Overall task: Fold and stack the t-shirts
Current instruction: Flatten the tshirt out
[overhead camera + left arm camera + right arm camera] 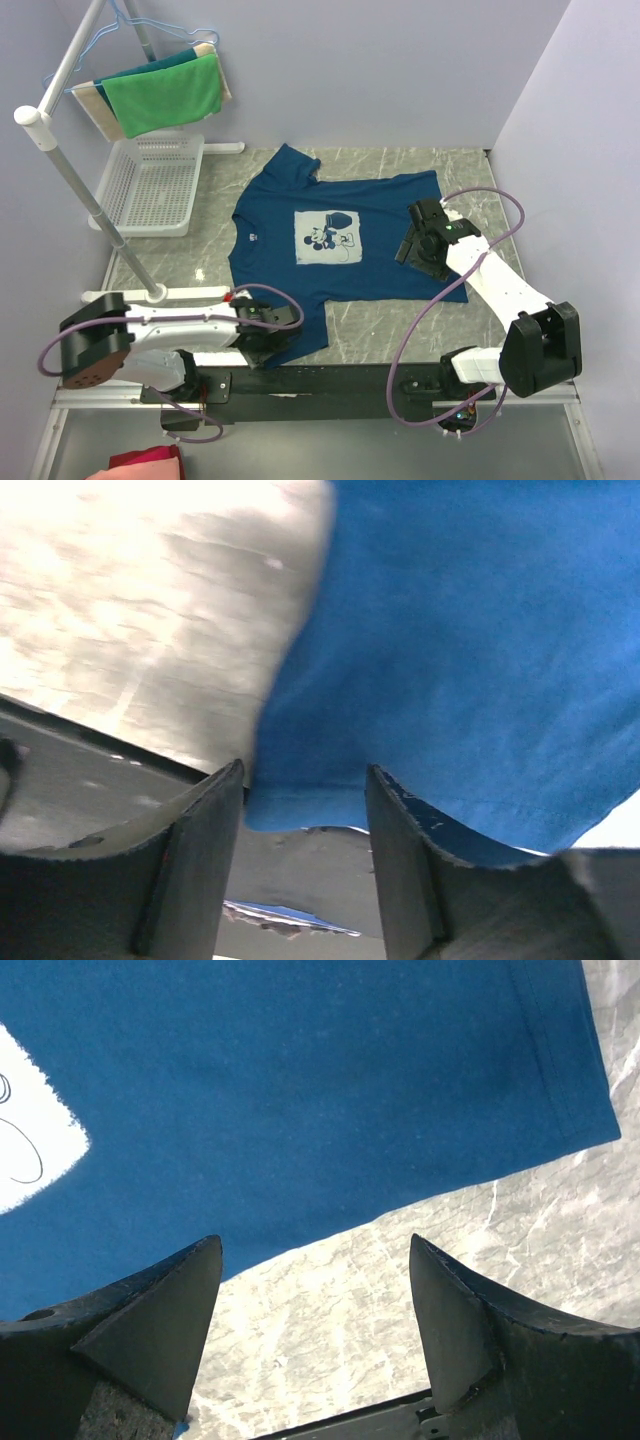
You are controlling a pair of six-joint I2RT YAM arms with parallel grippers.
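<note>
the navy t-shirt [370, 200] lies spread flat on the counter [400, 340], print [328, 238] facing up, collar toward the left and hem toward the right. the left hand [305, 780] is down at the near sleeve [300, 340]. its jaws stand apart with the sleeve's stitched edge lying between them, and nothing is pinched as far as i can see. the right hand [315, 1250] is released too, jaws wide, hanging over the near edge of the shirt by the hem corner, with bare marble showing between its fingers.

what worries me is the left side. only a narrow strip of sleeve sits inside those jaws, so a clench could catch just the hem stitching and let it slide out on the lift, or the fingers could grind on the counter instead of getting under the cloth. the right hand looks lined up as much over marble as over fabric, so if it drops straight down it may close on nothing. if one hand grabs and the other misses, the pull would drag the shirt askew and bunch it, spoiling the fold line.
</note>
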